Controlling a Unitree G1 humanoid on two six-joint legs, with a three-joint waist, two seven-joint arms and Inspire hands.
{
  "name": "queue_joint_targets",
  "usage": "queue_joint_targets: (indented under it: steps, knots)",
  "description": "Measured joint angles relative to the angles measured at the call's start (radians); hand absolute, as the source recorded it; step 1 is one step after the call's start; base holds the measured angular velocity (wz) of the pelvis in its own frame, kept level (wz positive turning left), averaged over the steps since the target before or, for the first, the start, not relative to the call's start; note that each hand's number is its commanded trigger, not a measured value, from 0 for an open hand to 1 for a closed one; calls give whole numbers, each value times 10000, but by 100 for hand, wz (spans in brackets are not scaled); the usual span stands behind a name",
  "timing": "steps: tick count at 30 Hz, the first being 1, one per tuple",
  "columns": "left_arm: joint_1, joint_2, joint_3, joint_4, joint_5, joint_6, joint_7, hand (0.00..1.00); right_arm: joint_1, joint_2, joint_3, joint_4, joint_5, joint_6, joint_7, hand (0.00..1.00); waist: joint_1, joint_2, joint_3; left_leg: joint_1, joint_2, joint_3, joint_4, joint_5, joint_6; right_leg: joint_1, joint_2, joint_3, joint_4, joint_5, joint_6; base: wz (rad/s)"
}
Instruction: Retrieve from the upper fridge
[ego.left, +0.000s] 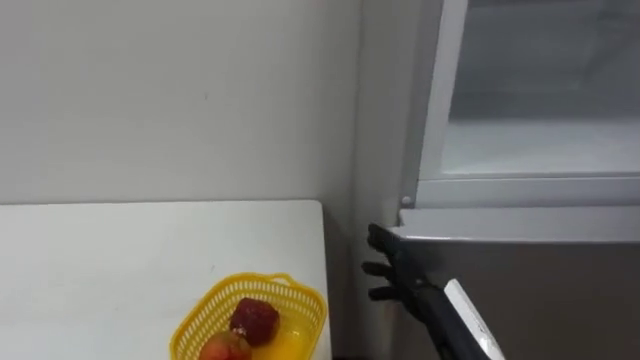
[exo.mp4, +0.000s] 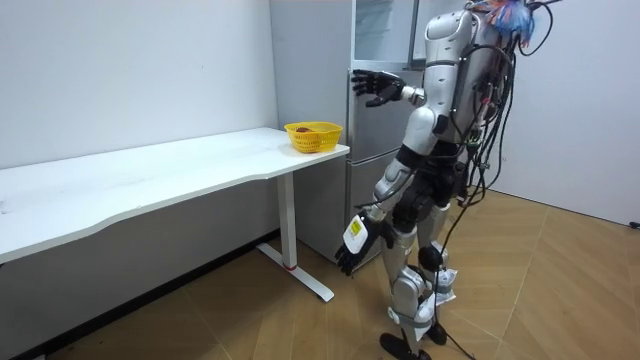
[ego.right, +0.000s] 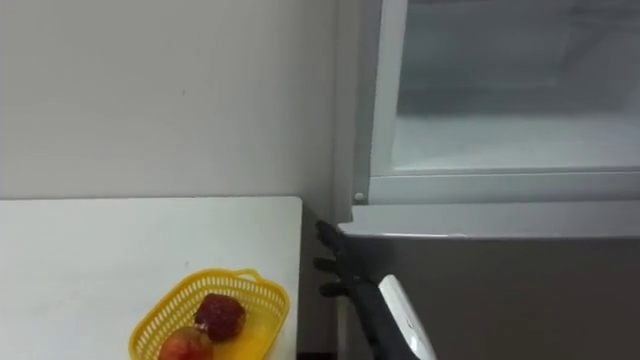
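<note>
Fingers (ego.left: 378, 241) of the right hand (ego.left: 400, 272) are spread wide and empty at the left edge of the fridge (ego.left: 540, 290), just under its open upper compartment (ego.left: 540, 140). The left hand (exo.mp4: 350, 256) hangs loose and empty by the thigh. Door open looks done and so does the reach-in. I can't tell what was fetched, though red fruit (ego.left: 254, 320) lies in the yellow basket (ego.left: 200, 312) on the table (ego.left: 100, 260).

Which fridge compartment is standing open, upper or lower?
The upper compartment: its white interior is exposed, while the grey-fronted lower compartment beneath it is shut.
</note>
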Motion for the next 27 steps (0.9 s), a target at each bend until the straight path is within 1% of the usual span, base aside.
queue_joint_targets:
  steps: [1,2,3,5,7,11,12,14,15,18,20,22,24,26,27]
  knots:
    - [63,-4,-5,-8,-168,-68,20,0,122,0,-127,-89,-15,-8,0,0,-141,-26,6,15,-2,20,-19,-5,7,-31,25,103,-1,2,9,-12]
    - [116,-3,-4,11,-362,-127,37,0,340,0,-278,-212,-100,-81,-1,0,-182,-60,7,21,2,67,-51,-5,8,-133,49,219,13,6,17,-14]
    - [128,-1,-4,68,-432,-160,55,0,459,-2,-346,-281,-124,-101,-7,0,-215,-70,15,19,10,111,-58,-5,8,-136,64,266,11,13,20,-21]
    - [206,-3,-7,399,-532,-283,81,0,927,12,-645,-394,-195,-220,-48,0,-486,-103,21,15,23,235,-42,-13,20,-157,84,372,-3,36,31,-14]
    - [253,-3,-5,621,-588,-319,80,0,1245,29,-1010,-448,-251,-235,-129,0,-651,-111,30,-8,23,263,-42,-28,34,-180,89,429,-2,47,46,-11]
    - [303,-3,-20,802,-626,-329,26,0,1571,166,-1814,-448,-285,-252,-363,0,-855,-101,28,-21,43,486,-140,-59,47,-334,102,555,15,85,55,-16]
    - [311,-1,-26,798,-636,-334,19,0,1590,166,-1865,-448,-268,-264,-421,0,-891,-99,28,-20,44,508,-142,-61,48,-358,109,582,18,86,56,-17]
    - [320,19,-34,787,-629,-380,-34,0,1625,167,-1953,-518,-125,-302,-556,0,-937,-86,22,-47,52,637,-147,-70,42,-485,172,833,127,86,57,-21]
    - [322,28,-36,787,-628,-391,-55,0,1648,168,-1956,-550,-109,-306,-572,0,-950,-88,21,-48,59,677,-146,-71,41,-492,184,880,162,86,57,-19]
    - [327,89,-36,782,-622,-431,-113,0,2031,226,-1954,-687,120,-441,-721,0,-976,-69,12,-36,121,820,-114,-141,8,-498,243,991,155,94,46,-12]
    - [314,131,-35,730,-626,-435,-128,0,2346,224,-1957,-676,741,-489,-889,0,-1073,-66,9,-42,141,839,-100,-168,-9,-512,256,989,152,95,43,-2]
    - [309,133,-38,725,-627,-438,-86,0,2457,217,-1965,-561,1216,-526,-996,0,-1208,-60,-1,-36,148,864,-103,-171,-12,-520,257,990,160,95,42,-2]
    - [302,132,-39,710,-637,-440,-4,0,2595,218,-2066,-177,1777,-562,-1024,0,-1236,-62,-17,-20,156,903,-106,-177,-16,-522,258,1000,176,95,41,-6]
    - [278,133,-108,666,-714,-441,86,0,2702,222,-2260,471,2588,-430,-1070,0,-1276,-88,-26,-38,157,949,-120,-182,-10,-570,252,1008,204,98,36,-6]
    - [283,134,-145,666,-735,-441,87,0,2700,223,-2305,632,2755,-421,-1100,0,-1297,-88,-28,-41,157,957,-121,-184,-6,-580,251,1013,205,100,34,-4]
